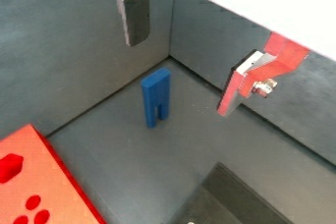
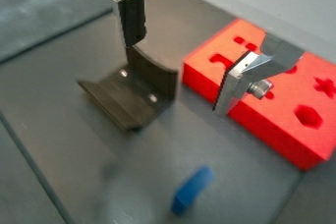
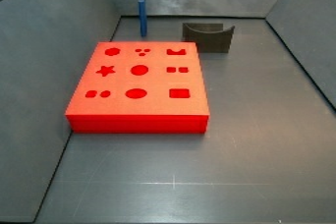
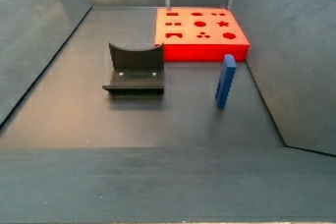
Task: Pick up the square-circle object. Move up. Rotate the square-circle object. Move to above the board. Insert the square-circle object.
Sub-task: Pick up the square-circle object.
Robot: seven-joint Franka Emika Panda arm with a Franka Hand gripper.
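Gripper [image 1: 197,56] jaws apart, empty, above upright blue plastic peg [image 1: 156,97]; red board [image 3: 138,83] nearby.

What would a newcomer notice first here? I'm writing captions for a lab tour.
The big red board with its grid of shaped cutouts lies flat on the grey floor and draws the eye. Beyond it, the slim blue square-circle object stands upright near the back wall, apart from the dark grey U-shaped holder. The claw hangs open and empty above the blue object.
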